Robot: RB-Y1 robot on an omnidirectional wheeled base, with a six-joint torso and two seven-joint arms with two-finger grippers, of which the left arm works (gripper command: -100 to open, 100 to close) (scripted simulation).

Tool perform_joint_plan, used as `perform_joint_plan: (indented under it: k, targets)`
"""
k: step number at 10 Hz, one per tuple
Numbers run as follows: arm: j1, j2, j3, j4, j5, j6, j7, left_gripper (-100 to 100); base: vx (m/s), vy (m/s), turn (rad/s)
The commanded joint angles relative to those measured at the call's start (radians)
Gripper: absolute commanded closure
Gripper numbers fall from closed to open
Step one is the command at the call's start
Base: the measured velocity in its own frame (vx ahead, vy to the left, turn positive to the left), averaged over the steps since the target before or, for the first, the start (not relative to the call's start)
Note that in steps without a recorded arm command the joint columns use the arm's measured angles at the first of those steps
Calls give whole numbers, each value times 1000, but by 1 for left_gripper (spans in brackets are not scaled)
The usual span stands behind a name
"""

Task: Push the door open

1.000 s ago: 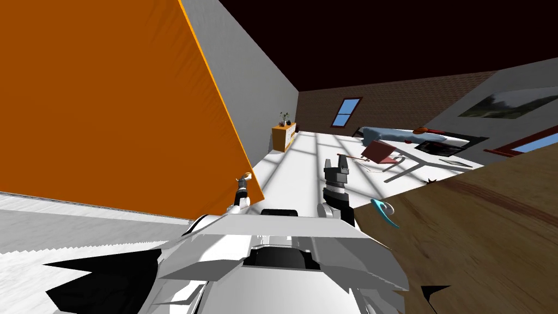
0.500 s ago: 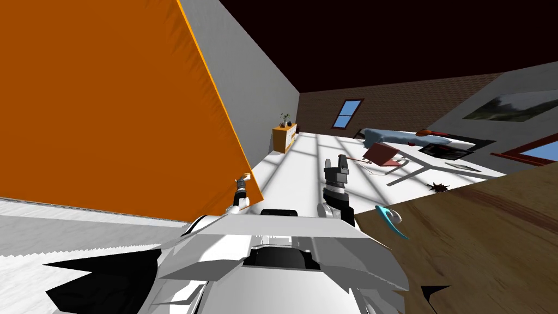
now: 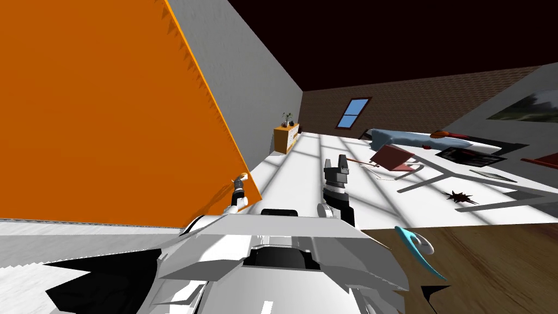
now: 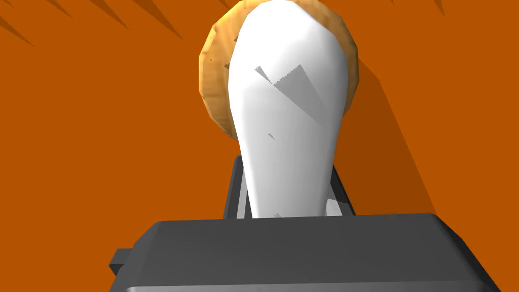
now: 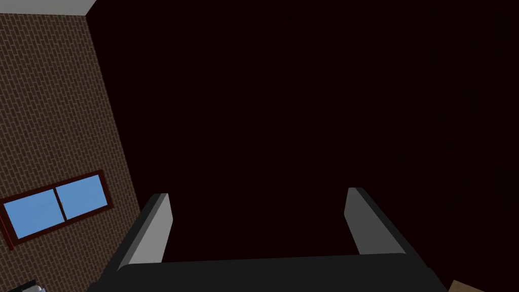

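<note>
A tall orange door (image 3: 109, 109) stands on the robot's left and covers most of that side of the head view. Its long axis is upright. Its broad face is turned toward the robot and the room. Its free edge runs down to the white floor (image 3: 305, 163), ending just ahead of the robot's left arm. A grey wall (image 3: 240, 82) continues beyond that edge.

The left pincer (image 3: 238, 186) is at the door's lower part, close to the free edge. The left arm reaches a short way forward and to the left from the shoulder, held low. In the left wrist view a white, teardrop-shaped handle (image 4: 284, 126) rises straight out from the pincer's dark body, its long axis in line with the fingers. Its wide end lies over a round orange-brown plate (image 4: 215, 86) on the door. The fingers (image 4: 234, 192) stand close together and press the narrow base of the handle from both sides.

The right pincer (image 3: 336, 162) is held up ahead of the chest, pointing into the room, well apart from the door. Its two fingers stand wide apart with nothing between them.

At the lower right of the head view lies a brown wooden panel (image 3: 490, 272) with a teal handle (image 3: 417, 251).
</note>
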Motion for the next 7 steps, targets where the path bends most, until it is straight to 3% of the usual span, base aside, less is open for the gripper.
perform_joint_plan:
  k: [1,7]
  targets:
    - [-20,5,0,39,0,-23,12,100,45,11,-6]
    - [-17,17,33,48,29,-29,-1,100,112,-29,32]
